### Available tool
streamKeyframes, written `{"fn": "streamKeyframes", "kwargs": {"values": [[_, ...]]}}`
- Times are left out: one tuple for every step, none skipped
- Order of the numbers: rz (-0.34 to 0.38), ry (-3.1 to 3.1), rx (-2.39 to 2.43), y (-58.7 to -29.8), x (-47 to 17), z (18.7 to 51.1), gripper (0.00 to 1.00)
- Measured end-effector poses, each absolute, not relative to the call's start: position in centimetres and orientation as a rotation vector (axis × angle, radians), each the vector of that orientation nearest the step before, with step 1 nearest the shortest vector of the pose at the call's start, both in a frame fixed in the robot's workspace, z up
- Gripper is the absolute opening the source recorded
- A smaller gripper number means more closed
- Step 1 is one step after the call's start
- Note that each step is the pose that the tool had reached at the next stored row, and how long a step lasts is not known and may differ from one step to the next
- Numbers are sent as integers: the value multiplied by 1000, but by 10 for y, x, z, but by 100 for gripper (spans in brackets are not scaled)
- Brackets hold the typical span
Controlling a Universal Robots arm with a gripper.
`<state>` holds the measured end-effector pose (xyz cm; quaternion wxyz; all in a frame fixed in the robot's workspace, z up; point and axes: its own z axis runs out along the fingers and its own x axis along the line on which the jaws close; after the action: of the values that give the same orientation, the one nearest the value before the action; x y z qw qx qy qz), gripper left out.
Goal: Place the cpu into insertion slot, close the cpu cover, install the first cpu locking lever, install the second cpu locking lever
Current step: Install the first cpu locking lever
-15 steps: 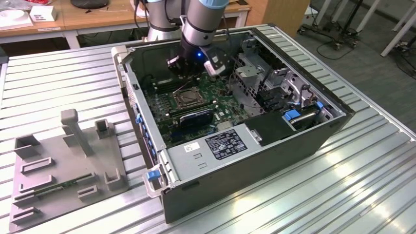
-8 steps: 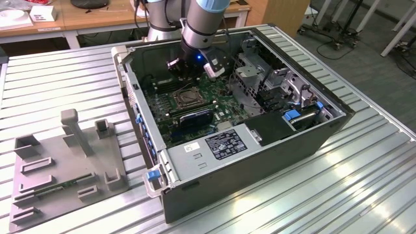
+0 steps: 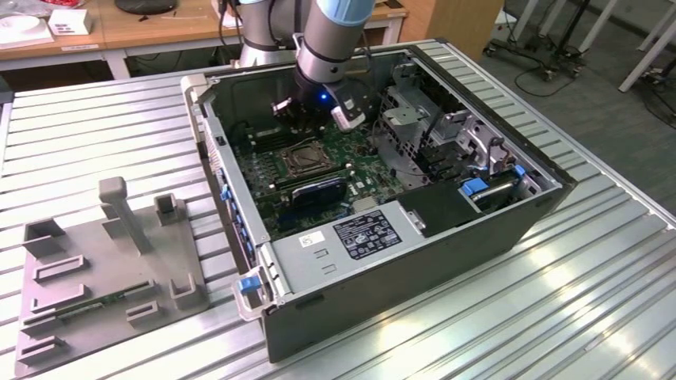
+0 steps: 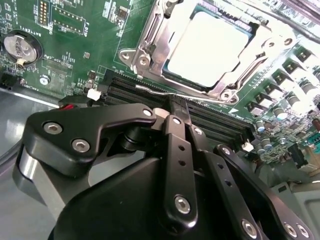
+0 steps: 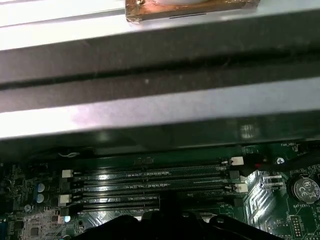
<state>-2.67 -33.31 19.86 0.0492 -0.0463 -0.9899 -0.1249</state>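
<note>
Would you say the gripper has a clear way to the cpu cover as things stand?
Probably yes: the gripper hangs over the memory slots right beside the cpu cover, with nothing between them, and the case lies open on top.

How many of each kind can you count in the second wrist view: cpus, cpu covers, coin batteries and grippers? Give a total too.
cpu: 1
cpu cover: 1
coin battery: 1
gripper: 1
Total: 4
</note>
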Motion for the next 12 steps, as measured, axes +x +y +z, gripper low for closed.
{"fn": "streamKeyframes", "kwargs": {"values": [[-381, -3016, -141, -334, -27, 198, 11], [-381, -3016, -141, -334, -27, 198, 11], [-381, -3016, -142, -334, -27, 197, 11], [-381, -3016, -142, -335, -27, 197, 11], [-381, -3016, -142, -335, -27, 196, 11], [-380, -3016, -142, -335, -27, 196, 11], [-380, -3016, -142, -335, -27, 196, 11], [-380, -3016, -142, -335, -27, 196, 11], [-380, -3016, -142, -335, -27, 195, 11], [-380, -3016, -142, -335, -27, 195, 11], [-380, -3016, -142, -335, -27, 194, 11], [-380, -3016, -142, -335, -27, 194, 11]]}}
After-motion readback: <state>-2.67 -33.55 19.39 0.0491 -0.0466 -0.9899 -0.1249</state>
